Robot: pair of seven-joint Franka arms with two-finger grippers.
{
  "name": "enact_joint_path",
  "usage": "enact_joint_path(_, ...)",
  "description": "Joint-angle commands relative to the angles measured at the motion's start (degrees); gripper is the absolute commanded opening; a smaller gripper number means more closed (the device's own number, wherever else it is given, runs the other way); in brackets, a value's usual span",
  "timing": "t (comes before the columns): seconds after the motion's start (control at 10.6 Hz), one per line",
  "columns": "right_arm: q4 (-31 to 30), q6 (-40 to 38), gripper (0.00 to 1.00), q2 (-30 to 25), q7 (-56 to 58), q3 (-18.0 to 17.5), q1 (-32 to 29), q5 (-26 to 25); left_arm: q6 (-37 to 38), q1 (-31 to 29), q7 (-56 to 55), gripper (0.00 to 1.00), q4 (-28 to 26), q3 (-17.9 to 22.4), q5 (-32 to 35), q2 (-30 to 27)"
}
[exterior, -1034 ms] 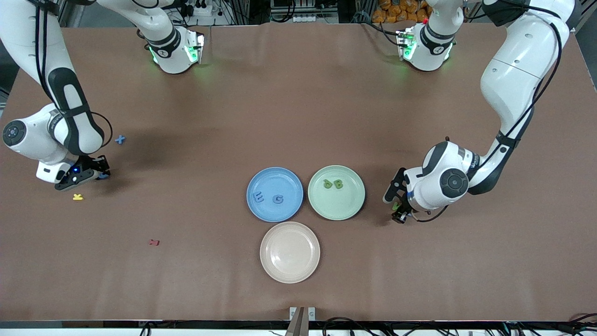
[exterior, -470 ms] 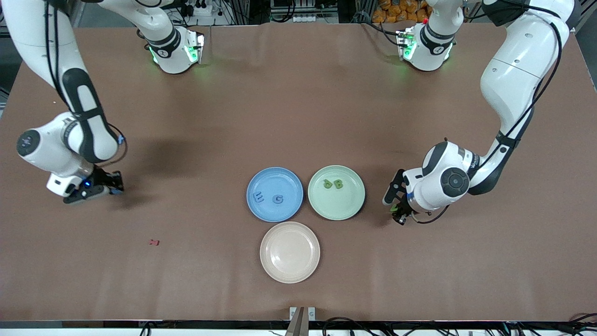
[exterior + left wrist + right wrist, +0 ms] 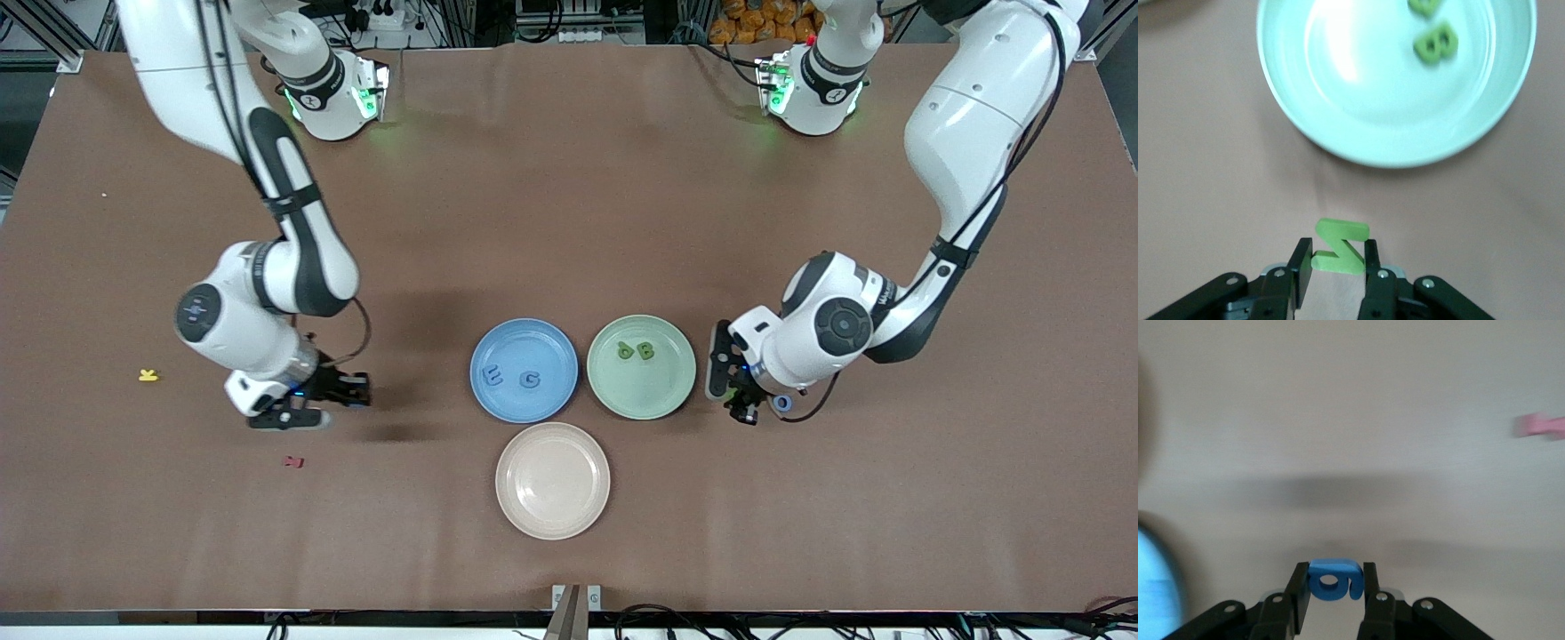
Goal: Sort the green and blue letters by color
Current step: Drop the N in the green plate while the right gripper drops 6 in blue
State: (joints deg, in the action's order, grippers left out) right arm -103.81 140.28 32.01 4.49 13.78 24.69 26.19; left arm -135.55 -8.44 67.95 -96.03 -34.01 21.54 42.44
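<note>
Brown table [image 3: 569, 222], cables along the bases' edge, blue plate [image 3: 524, 338] with two blue letters [image 3: 511, 378], green plate [image 3: 641, 391] with two green letters [image 3: 636, 350], empty beige plate [image 3: 552, 511] nearer the camera, yellow letter [image 3: 148, 375] and red letter [image 3: 293, 461] (perhaps an H) toward the right arm's end, left gripper [image 3: 1335, 263] beside the green plate pinching a green Z [image 3: 1340, 245], right gripper [image 3: 1331, 587] over bare table clamping a blue letter [image 3: 1333, 579].

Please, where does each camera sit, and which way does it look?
Front view: high across the table, facing both arms, three plates mid-table.
Left wrist view: on the left arm, looking past the left claw, shut on a green letter, toward the green plate.
Right wrist view: on the right arm; right claw holds a blue letter.
Shared: green plate.
</note>
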Motion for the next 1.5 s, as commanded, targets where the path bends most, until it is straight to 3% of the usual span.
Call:
enact_joint_path(0.0,10.98,-5.46,0.0,4.37,-21.47,0.63,8.85,0.79,2.84,4.54,-22.0,0.0,0.49,-2.12,0.52,-2.2)
enact_joint_path(0.09,11.78,-5.54,0.0,4.81,-26.41,0.63,11.14,0.79,2.84,8.4,-31.47,0.0,1.11,-2.03,0.52,-2.02)
enact_joint_path(0.19,12.04,-5.46,0.44,5.08,-31.16,0.63,12.73,0.79,2.84,11.83,-40.87,0.0,1.2,-1.77,0.61,-1.67)
enact_joint_path(0.28,11.87,-5.28,0.99,5.69,-34.17,0.63,13.44,0.71,2.75,14.65,-48.8,0.0,1.81,-1.42,0.78,-0.97)
enact_joint_path(0.38,11.61,-5.37,1.0,5.7,-34.29,0.63,13.63,0.53,2.75,16.68,-54.71,0.13,2.42,-0.63,0.96,-0.35)
enact_joint_path(0.47,11.43,-5.89,1.0,5.52,-34.11,0.72,13.28,0.27,2.75,17.4,-57.81,0.9,2.52,-0.01,0.96,-0.35)
enact_joint_path(0.56,11.43,-8.16,1.0,5.35,-34.02,0.98,13.1,-0.17,2.75,17.93,-60.11,1.0,2.87,0.08,0.96,-0.61)
enact_joint_path(0.66,11.52,-10.62,1.0,5.17,-33.5,1.51,11.97,-2.7,2.92,18.11,-66.74,1.0,2.78,0.34,1.22,-1.22)
enact_joint_path(0.85,11.52,-17.62,1.0,3.16,-28.95,5.09,10.38,-13.39,6.68,17.49,-79.32,1.0,2.78,0.17,0.88,-3.93)
enact_joint_path(1.03,9.17,-22.93,1.0,-0.17,-18.88,9.23,8.72,-15.03,14.57,14.36,-83.59,1.0,3.13,0.35,1.13,-9.89)
enact_joint_path(1.41,-1.28,-22.95,1.0,-7.73,-2.49,10.3,1.95,-15.03,28.47,-1.81,-82.54,1.0,2.26,-1.5,0.17,-17.13)
